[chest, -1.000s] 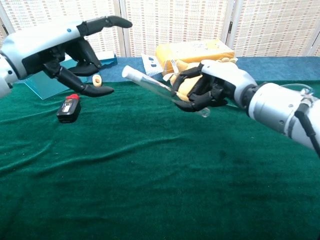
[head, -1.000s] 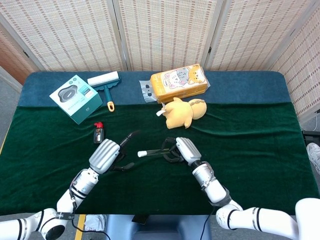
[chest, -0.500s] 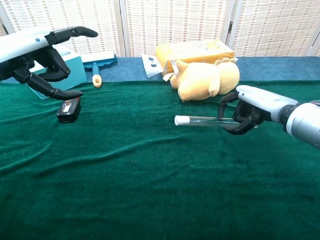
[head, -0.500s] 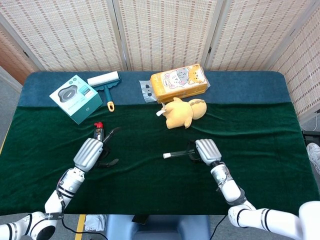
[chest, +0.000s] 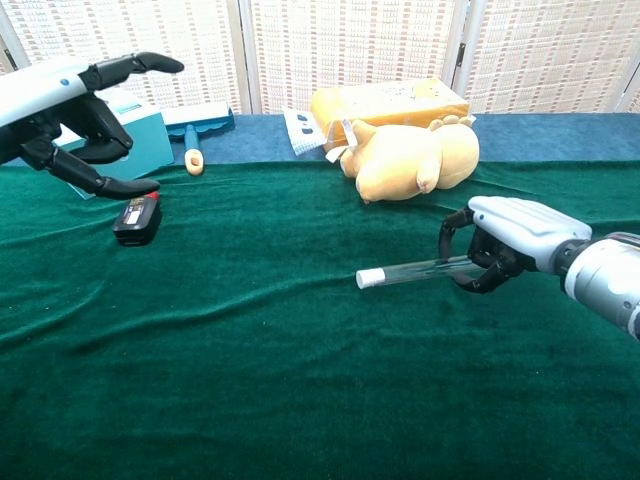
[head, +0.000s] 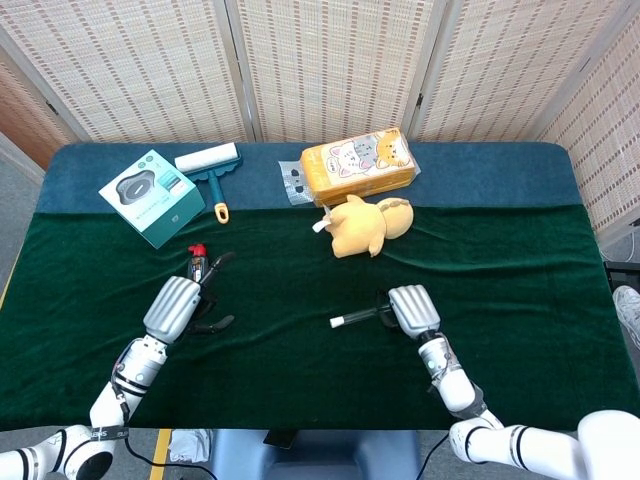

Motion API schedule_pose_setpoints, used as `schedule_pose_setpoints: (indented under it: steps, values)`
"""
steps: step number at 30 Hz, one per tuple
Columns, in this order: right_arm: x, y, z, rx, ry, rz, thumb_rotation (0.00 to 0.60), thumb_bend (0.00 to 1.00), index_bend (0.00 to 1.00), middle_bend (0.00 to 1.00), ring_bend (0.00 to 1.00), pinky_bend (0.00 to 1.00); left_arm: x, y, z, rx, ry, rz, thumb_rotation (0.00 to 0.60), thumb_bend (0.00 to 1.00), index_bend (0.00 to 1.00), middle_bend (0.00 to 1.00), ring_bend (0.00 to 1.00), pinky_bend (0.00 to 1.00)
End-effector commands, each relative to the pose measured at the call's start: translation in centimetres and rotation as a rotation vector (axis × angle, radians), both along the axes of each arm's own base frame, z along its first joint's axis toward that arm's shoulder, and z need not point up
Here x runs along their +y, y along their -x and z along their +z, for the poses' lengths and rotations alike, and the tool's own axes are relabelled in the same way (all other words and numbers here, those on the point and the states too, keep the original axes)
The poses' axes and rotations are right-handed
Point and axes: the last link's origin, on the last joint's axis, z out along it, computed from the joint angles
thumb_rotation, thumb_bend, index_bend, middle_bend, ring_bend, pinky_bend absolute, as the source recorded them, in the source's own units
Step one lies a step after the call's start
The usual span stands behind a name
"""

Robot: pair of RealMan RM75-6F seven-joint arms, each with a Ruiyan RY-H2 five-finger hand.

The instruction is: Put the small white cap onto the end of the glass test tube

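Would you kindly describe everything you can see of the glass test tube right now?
The glass test tube is a slender, clear cylinder, see-through enough that the green cloth shows through it. A small white cap sits on its left end; the other end is hidden inside the right hand, whose dark fingers curl around it. It lies nearly level, the capped end slightly lower, low over the cloth in front of the yellow plush toy. Whether it rests on the cloth cannot be told.

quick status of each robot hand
Left robot hand: open, holding nothing.
Right robot hand: holding the capped glass test tube.
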Motion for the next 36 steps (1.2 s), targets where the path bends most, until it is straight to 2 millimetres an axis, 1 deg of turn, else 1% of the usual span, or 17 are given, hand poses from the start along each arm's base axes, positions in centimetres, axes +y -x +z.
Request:
schedule_pose_setpoints:
  steps: [1, 9, 13, 15, 16, 17, 18, 19, 20, 21, 23, 25, 27, 28, 30, 34, 36]
  values:
    - [0.1, 0.0, 0.1, -0.008, -0.001, -0.002, 0.6, 0.66, 0.42, 0.98, 1.0, 1.0, 0.0, 0.2, 0.0, 0.0, 0.003, 0.005, 0.6, 0.29, 0.0, 1.0, 0.88, 0.85]
    - [0.4, -0.2, 0.8, -0.037, 0.007, 0.002, 0.6, 0.66, 0.33, 0.97, 1.0, 1.0, 0.0, 1.0, 0.1, -0.013, -0.003, 0.039, 0.6, 0.29, 0.0, 1.0, 0.88, 0.85]
    - [0.7, 0.1, 3.7, -0.062, 0.08, 0.022, 0.6, 0.66, 0.32, 0.94, 0.98, 1.0, 0.1, 2.6, 1.1, 0.032, -0.042, 0.082, 0.6, 0.29, 0.0, 0.99, 0.86, 0.85]
    - [1.1, 0.5, 5.4, -0.074, 0.103, 0.024, 0.6, 0.66, 0.36, 0.89, 0.93, 1.0, 0.0, 3.7, 1.7, 0.1, -0.055, 0.115, 0.6, 0.29, 0.06, 0.96, 0.83, 0.82]
    - [1.3, 0.8, 6.7, -0.085, 0.129, 0.025, 0.6, 0.66, 0.4, 0.86, 0.9, 1.0, -0.2, 4.4, 2.0, 0.135, -0.069, 0.139, 0.6, 0.3, 0.14, 0.94, 0.8, 0.8]
    - [1.6, 1.1, 7.7, -0.086, 0.154, 0.027, 0.6, 0.66, 0.44, 0.82, 0.87, 0.97, -0.3, 4.9, 2.3, 0.152, -0.086, 0.156, 0.6, 0.3, 0.26, 0.9, 0.78, 0.78]
    - [2.0, 1.6, 8.9, -0.078, 0.188, 0.029, 0.6, 0.66, 0.47, 0.79, 0.84, 0.93, -0.5, 5.6, 2.6, 0.174, -0.113, 0.178, 0.6, 0.31, 0.33, 0.88, 0.76, 0.77]
    - [2.3, 2.0, 9.9, -0.067, 0.215, 0.03, 0.6, 0.66, 0.5, 0.75, 0.8, 0.86, -0.6, 6.2, 2.8, 0.195, -0.139, 0.193, 0.6, 0.31, 0.4, 0.85, 0.73, 0.75]
    - [2.6, 2.5, 10.8, -0.053, 0.242, 0.031, 0.6, 0.66, 0.52, 0.7, 0.76, 0.78, -0.7, 6.8, 3.0, 0.219, -0.167, 0.207, 0.6, 0.32, 0.44, 0.81, 0.7, 0.72]
    - [2.9, 2.9, 11.6, -0.04, 0.263, 0.031, 0.6, 0.66, 0.53, 0.64, 0.69, 0.69, -0.8, 7.4, 3.4, 0.245, -0.201, 0.22, 0.6, 0.32, 0.45, 0.79, 0.68, 0.7]
    - [3.8, 4.0, 13.4, -0.016, 0.303, 0.024, 0.6, 0.66, 0.52, 0.52, 0.54, 0.51, -1.1, 8.6, 4.1, 0.306, -0.271, 0.245, 0.6, 0.32, 0.44, 0.72, 0.6, 0.6]
    - [4.8, 5.1, 14.8, 0.024, 0.298, 0.016, 0.6, 0.66, 0.42, 0.38, 0.37, 0.31, -1.5, 9.7, 4.8, 0.344, -0.307, 0.272, 0.6, 0.32, 0.43, 0.65, 0.54, 0.51]
    - [5.6, 5.9, 16.2, 0.042, 0.316, -0.001, 0.6, 0.66, 0.3, 0.27, 0.25, 0.17, -1.9, 10.4, 5.4, 0.36, -0.32, 0.288, 0.6, 0.32, 0.4, 0.59, 0.47, 0.43]
    - [6.2, 6.4, 17.0, 0.043, 0.337, -0.013, 0.6, 0.66, 0.25, 0.21, 0.2, 0.13, -2.3, 10.9, 5.8, 0.365, -0.326, 0.299, 0.6, 0.32, 0.38, 0.57, 0.44, 0.41]
    - [7.1, 7.2, 18.1, 0.043, 0.365, -0.032, 0.6, 0.66, 0.2, 0.18, 0.16, 0.09, -2.9, 11.5, 6.4, 0.365, -0.338, 0.31, 0.6, 0.32, 0.33, 0.5, 0.38, 0.35]
    - [9.2, 8.9, 20.0, 0.038, 0.431, -0.079, 0.6, 0.66, 0.18, 0.16, 0.14, 0.06, -4.8, 12.7, 7.5, 0.337, -0.361, 0.347, 0.6, 0.32, 0.24, 0.43, 0.32, 0.31]
    - [10.3, 9.6, 20.6, 0.028, 0.455, -0.098, 0.6, 0.66, 0.18, 0.16, 0.14, 0.05, -6.0, 13.0, 7.8, 0.324, -0.357, 0.361, 0.6, 0.32, 0.23, 0.43, 0.31, 0.3]
